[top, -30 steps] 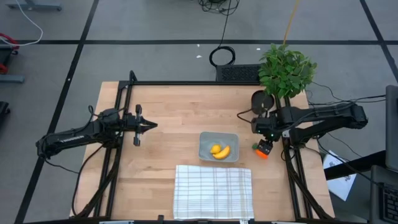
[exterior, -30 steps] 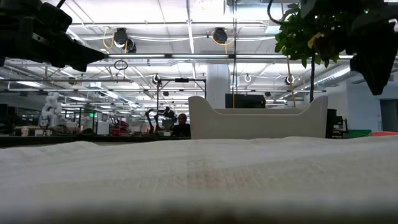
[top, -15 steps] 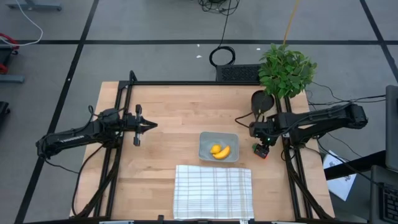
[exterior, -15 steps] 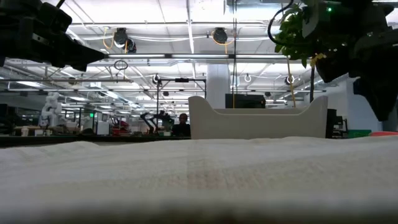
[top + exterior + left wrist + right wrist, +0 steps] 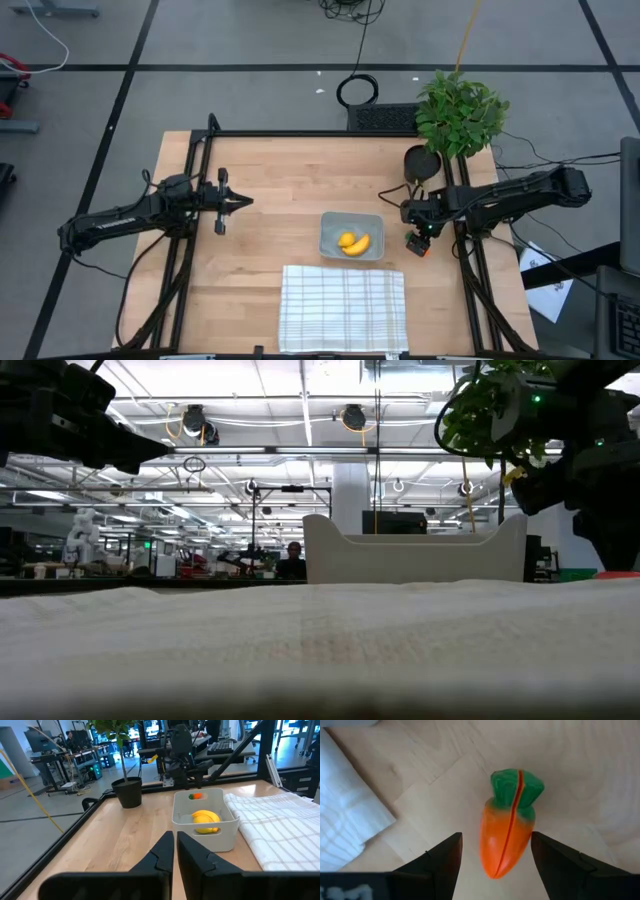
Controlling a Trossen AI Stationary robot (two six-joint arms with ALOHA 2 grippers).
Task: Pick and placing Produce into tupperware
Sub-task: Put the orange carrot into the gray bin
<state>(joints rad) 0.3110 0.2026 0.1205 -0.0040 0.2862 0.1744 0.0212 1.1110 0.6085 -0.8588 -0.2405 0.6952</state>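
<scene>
Your right gripper (image 5: 492, 851) has come in lower over the carrot (image 5: 510, 822) since a second ago; its fingers stand wide on either side, gripping nothing. The carrot lies on the table (image 5: 280, 180) beside the tupperware (image 5: 351, 237), which holds the banana (image 5: 358, 244) and lemon (image 5: 346, 239). Your left gripper (image 5: 175, 851) waits clenched at the table's left.

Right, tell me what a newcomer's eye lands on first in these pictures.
The orange carrot with its green top, lying on the wooden table between the open fingers of the right gripper, to the right of the tupperware. Next, the yellow banana and lemon already in that container at mid-table. The leafy potted plant at the far right corner also stands out.
</scene>
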